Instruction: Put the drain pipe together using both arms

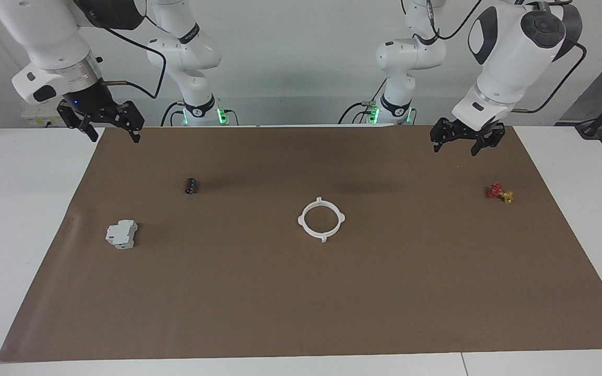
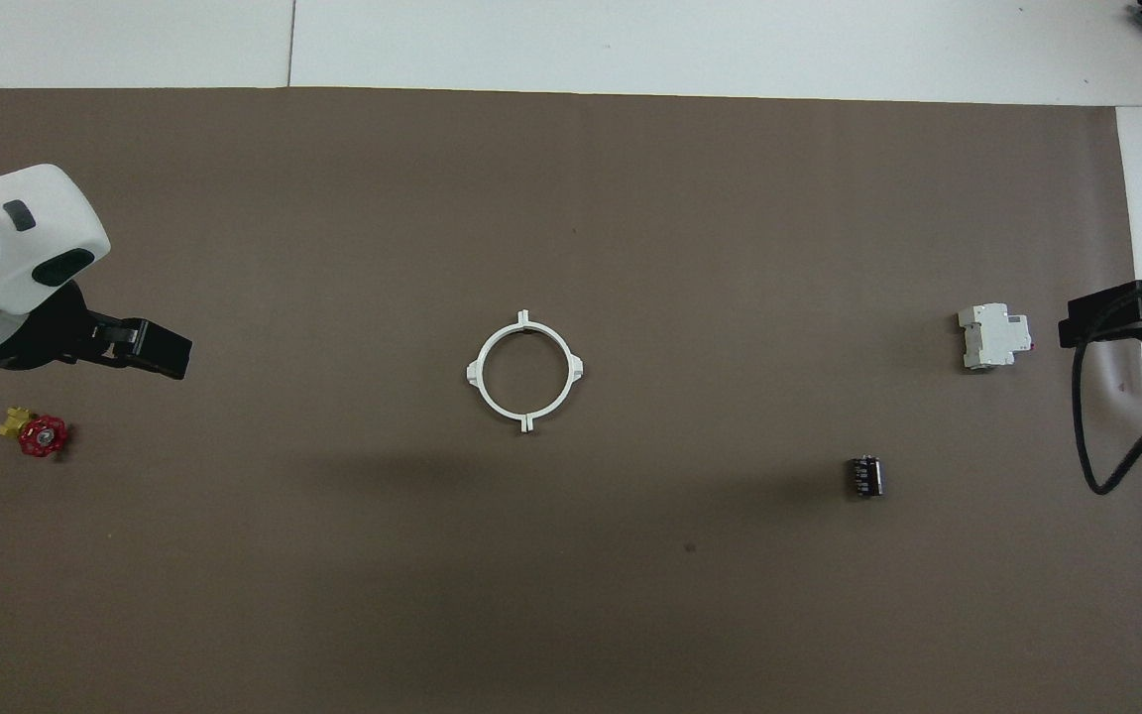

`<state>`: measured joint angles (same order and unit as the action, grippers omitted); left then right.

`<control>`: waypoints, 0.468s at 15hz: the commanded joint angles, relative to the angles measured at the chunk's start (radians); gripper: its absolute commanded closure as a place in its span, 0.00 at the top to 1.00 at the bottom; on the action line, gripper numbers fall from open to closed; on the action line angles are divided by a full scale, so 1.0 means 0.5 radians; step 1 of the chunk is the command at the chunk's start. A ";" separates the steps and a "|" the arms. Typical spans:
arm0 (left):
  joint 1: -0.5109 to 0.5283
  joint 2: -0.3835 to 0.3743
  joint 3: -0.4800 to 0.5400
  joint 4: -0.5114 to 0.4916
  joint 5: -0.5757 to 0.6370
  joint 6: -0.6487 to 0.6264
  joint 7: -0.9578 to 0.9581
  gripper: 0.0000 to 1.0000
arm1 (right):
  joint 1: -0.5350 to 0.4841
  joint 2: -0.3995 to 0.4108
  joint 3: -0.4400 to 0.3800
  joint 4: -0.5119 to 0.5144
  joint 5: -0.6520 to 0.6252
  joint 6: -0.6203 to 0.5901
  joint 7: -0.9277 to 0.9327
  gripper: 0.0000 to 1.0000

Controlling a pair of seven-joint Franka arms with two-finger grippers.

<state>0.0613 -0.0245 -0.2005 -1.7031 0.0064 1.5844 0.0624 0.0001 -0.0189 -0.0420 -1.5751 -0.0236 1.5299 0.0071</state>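
The drain pipe (image 1: 303, 223) lies flat in the middle of the brown mat as one closed white ring with four outward tabs; it also shows in the overhead view (image 2: 483, 382). Nothing touches it. My left gripper (image 1: 455, 149) hangs open and empty in the air over the mat's edge at the left arm's end, well apart from the ring; it also shows in the overhead view (image 2: 150, 349). My right gripper (image 1: 114, 137) hangs open and empty over the mat's edge at the right arm's end; only part of it shows in the overhead view (image 2: 1091, 322).
A small red-and-yellow piece (image 1: 499, 193) lies near the left arm's end. A grey-white blocky box (image 1: 122, 234) and a small black cylinder (image 1: 191, 186) lie toward the right arm's end. The brown mat (image 1: 301, 303) covers most of the white table.
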 commanded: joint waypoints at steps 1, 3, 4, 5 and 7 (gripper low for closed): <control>0.040 -0.040 -0.026 0.038 -0.016 -0.101 0.010 1.00 | -0.022 -0.002 0.007 0.009 0.029 -0.023 -0.030 1.00; 0.046 -0.058 -0.013 0.035 -0.016 -0.134 0.013 1.00 | -0.022 -0.002 0.007 0.009 0.029 -0.023 -0.030 1.00; 0.040 -0.077 0.038 0.028 -0.016 -0.156 0.019 1.00 | -0.022 -0.002 0.007 0.009 0.029 -0.023 -0.030 1.00; 0.043 -0.098 0.084 0.016 -0.016 -0.168 0.038 1.00 | -0.022 -0.002 0.007 0.009 0.029 -0.023 -0.030 1.00; 0.134 -0.095 0.073 0.013 -0.016 -0.165 0.163 1.00 | -0.022 -0.002 0.007 0.009 0.029 -0.023 -0.030 1.00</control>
<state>0.0789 -0.0574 -0.1610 -1.6929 0.0065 1.5240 0.0832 0.0001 -0.0189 -0.0420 -1.5751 -0.0236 1.5299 0.0071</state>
